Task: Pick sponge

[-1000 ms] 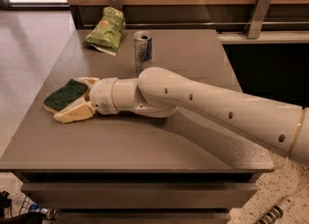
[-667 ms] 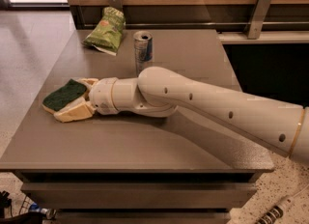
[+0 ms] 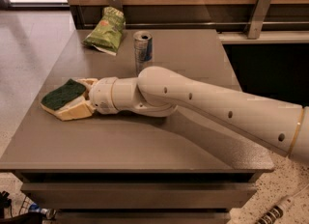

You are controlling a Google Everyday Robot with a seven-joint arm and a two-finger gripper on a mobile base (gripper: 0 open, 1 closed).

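Note:
The sponge (image 3: 62,94), dark green on top with a yellow body, lies near the left edge of the grey table (image 3: 145,146). My gripper (image 3: 71,98) reaches in from the right at table height and straddles the sponge. One pale yellow padded finger (image 3: 86,81) is at the sponge's far side. The other finger (image 3: 72,112) is along its near side. Both touch it. The white arm (image 3: 203,107) stretches across the table from the right.
A light green snack bag (image 3: 105,30) lies at the table's back left. An upright drink can (image 3: 142,49) stands just behind the arm's wrist. A wooden rail with metal brackets (image 3: 259,6) runs behind the table. Tiled floor lies to the left.

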